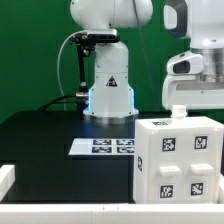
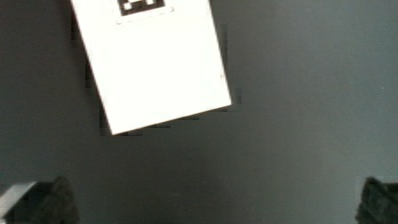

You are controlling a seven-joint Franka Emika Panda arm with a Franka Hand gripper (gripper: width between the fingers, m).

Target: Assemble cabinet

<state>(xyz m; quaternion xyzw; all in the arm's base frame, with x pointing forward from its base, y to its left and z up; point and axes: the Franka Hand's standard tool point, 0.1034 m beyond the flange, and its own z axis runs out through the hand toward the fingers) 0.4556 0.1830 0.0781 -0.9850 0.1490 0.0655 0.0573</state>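
From my console I see an arm [image 1: 108, 14] of glossy white rounded shells, with a dark grey joint cap [image 1: 172, 18] high on the exterior view's right and a black band [image 1: 186, 66] across the white housing below it. Its tapering base [image 1: 100, 68] carries a triangular warning sticker [image 1: 112, 79] and glows pale blue at the foot, and a thin white cable [image 1: 66, 62] loops down beside it. In the wrist view the two fingers [image 2: 39, 202] show only as dark, blurred tips.
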